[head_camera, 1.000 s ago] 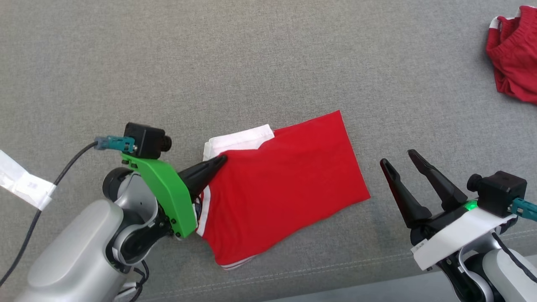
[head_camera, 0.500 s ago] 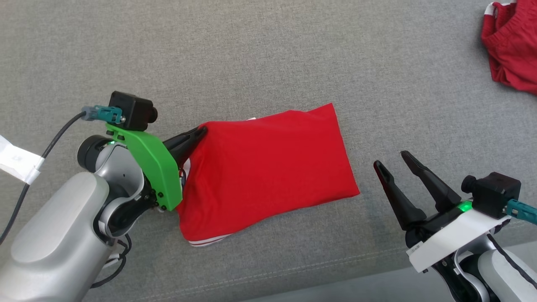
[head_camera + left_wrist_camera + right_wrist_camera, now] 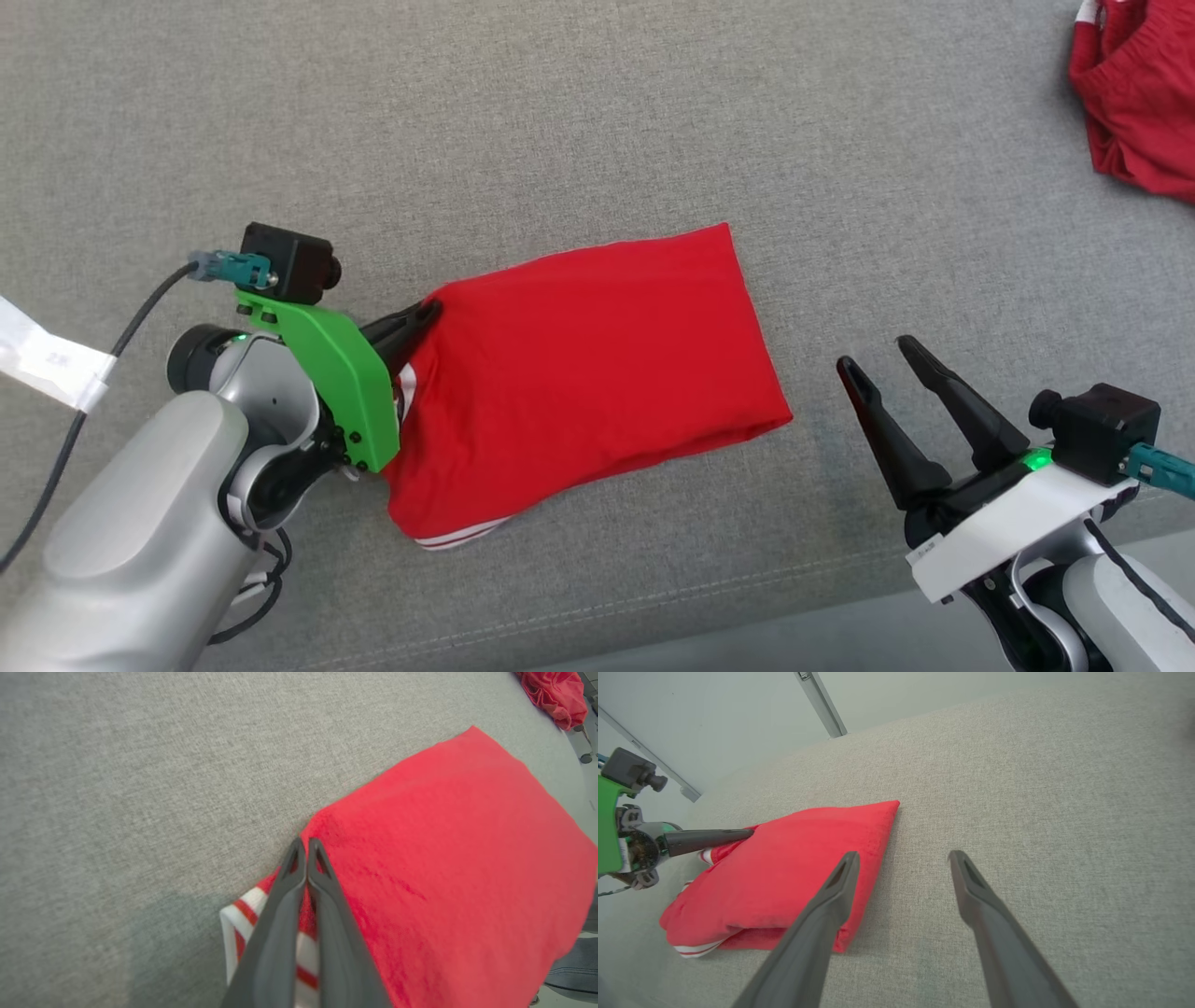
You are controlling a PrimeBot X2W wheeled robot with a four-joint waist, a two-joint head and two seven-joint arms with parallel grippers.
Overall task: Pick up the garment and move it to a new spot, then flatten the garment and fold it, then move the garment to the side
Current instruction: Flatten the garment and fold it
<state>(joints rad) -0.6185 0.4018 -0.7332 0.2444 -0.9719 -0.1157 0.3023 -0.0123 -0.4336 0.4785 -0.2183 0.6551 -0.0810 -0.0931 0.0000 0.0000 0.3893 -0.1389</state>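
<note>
The garment [image 3: 588, 373] lies folded on the grey cushion [image 3: 560, 121], a red slab with its red-and-white stripe trim showing at the near left corner. My left gripper [image 3: 431, 308] is shut on the garment's left edge. In the left wrist view its fingertips [image 3: 306, 842] meet at the corner of the garment [image 3: 444, 858], with red cloth pinched between the fingers. My right gripper [image 3: 876, 354] stands open to the right of the garment, apart from it. In the right wrist view the right gripper [image 3: 903, 856] is open beside the garment [image 3: 784, 868].
Another crumpled red garment [image 3: 1134, 93] lies at the far right corner of the cushion and also appears as a red heap [image 3: 553, 695] in the left wrist view. A white tag [image 3: 47, 359] hangs on the left arm's cable. The cushion's seam [image 3: 747, 593] runs along the near edge.
My left gripper has moved left and away from me, dragging the garment's left edge with it. The white panel that showed at the top left is now covered by red cloth. The right gripper stayed put.
</note>
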